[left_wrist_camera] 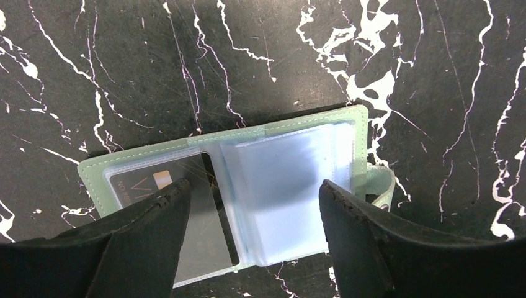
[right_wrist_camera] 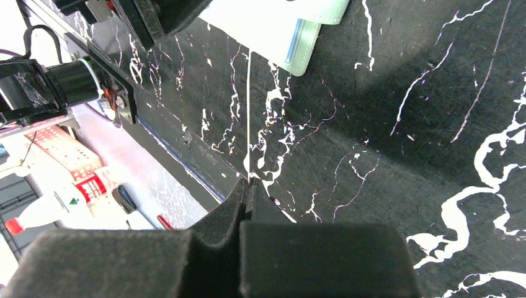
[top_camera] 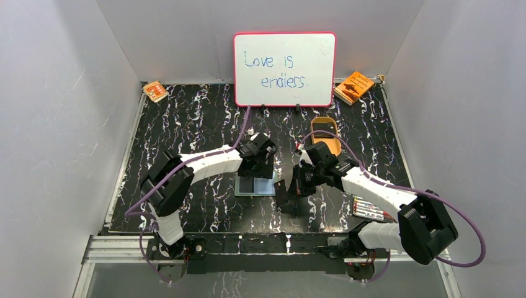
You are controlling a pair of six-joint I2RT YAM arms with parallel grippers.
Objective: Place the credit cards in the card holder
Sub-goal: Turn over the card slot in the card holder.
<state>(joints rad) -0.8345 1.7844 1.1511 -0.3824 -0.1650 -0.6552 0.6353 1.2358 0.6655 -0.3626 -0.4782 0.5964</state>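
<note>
Top external view: the card holder lies open and flat on the table between the two arms. The left gripper is directly above it and the right gripper is near its right side. In the left wrist view, the left jaws stand wide apart and hold nothing, one finger over each half of the holder. A stowed card sits in the left-hand pocket, and the clear sleeves on the right half appear vacant. In the right wrist view, the right jaws are pressed together on a thin flat item seen edge-on, judged to be a credit card, clear of the holder. Step in hand, as judged: load this card into a free sleeve. Pin the holder with the left fingers on its cover, not across the sleeve opening. Bring the card in at a shallow angle, align its leading edge with the opening, and slide it parallel to the pocket. Release only once the card is seated. Caution: the limp sleeves may buckle if the card meets them askew.
</note>
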